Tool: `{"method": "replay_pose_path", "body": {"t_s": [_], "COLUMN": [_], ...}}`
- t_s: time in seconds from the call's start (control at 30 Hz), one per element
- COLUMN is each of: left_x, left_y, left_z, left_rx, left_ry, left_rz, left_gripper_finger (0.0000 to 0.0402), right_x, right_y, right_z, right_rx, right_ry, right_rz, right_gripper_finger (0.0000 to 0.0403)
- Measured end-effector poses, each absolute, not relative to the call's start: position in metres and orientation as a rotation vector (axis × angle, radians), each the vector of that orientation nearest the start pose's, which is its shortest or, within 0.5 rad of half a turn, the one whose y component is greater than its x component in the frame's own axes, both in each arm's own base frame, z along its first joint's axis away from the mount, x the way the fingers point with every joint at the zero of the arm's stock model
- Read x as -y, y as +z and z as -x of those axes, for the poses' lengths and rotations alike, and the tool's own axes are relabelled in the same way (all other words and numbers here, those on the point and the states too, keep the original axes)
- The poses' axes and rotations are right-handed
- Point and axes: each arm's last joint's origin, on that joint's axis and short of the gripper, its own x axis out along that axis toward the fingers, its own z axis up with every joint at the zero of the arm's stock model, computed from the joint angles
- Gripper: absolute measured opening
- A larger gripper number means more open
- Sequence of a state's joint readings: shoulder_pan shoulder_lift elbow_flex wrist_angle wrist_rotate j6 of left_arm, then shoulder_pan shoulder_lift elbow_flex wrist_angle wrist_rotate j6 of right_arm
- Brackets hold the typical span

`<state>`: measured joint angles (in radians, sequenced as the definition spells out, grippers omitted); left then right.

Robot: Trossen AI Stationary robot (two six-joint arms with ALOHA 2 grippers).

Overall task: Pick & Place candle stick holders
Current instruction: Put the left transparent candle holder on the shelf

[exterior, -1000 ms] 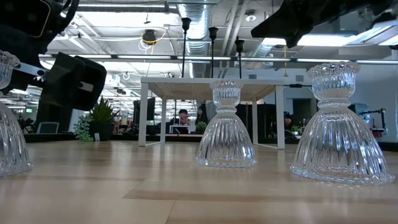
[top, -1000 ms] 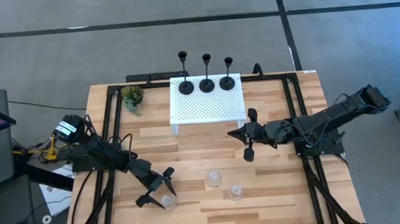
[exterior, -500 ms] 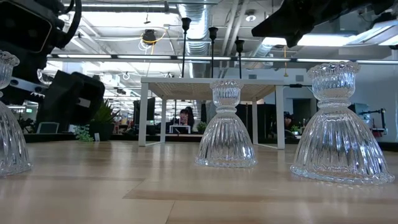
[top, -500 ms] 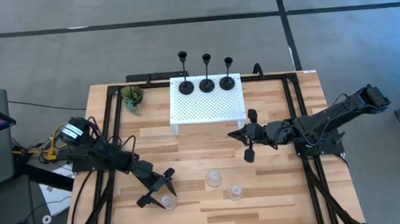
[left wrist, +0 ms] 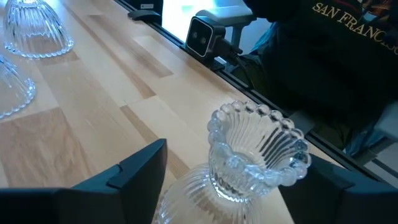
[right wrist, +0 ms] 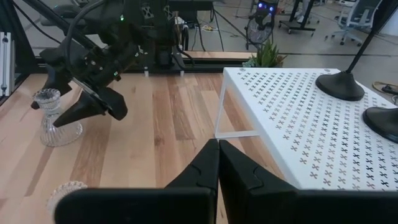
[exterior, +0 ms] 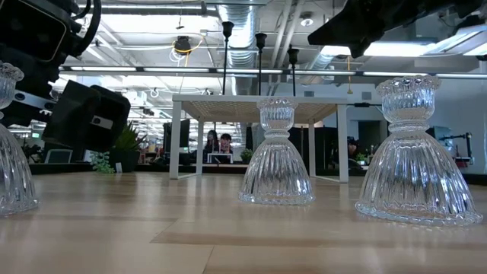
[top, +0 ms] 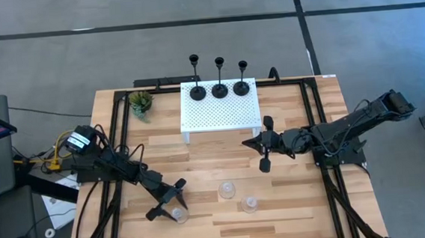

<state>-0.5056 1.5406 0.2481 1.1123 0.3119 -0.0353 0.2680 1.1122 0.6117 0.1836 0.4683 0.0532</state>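
Clear ribbed glass candle stick holder [left wrist: 249,168], bell-shaped base, beaded rim, upright between spread fingers of left gripper [top: 169,199], not yet clamped. Right gripper [top: 264,142] closed, empty.

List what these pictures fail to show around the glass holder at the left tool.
- Contact: left wrist view shows the left tool with fingers either side of the glass holder; whether they touch the glass is unclear.
- Holder base: cut off by the bottom edge in that view.
- Low view: the same holder is cut by the left edge.
- High view: the holder is too small, partly under the fingers.
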Motion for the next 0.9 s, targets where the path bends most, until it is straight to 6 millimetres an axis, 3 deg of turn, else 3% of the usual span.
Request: {"method": "replay_pose_path", "body": {"t_s": [0.47,0.9], "left_x": [0.1196,0.1193], "left_y": [0.1323,0.1331], "left_z": [-0.1978,-0.1982], "left_rx": [-0.199,-0.225], "left_ry": [-0.809,-0.784], "left_rz": [0.043,0.126], "left_gripper_finger": [0.0156,0.014], "right_x": [-0.0498,-0.0498], "right_y": [0.2461,0.2458], "right_z": [-0.2308,-0.2307], "right_rx": [-0.291,-0.295], "right_ry": [-0.206,-0.206], "right_rz": [0.062,0.063], "right_gripper_finger": [0.0,0.0]}}
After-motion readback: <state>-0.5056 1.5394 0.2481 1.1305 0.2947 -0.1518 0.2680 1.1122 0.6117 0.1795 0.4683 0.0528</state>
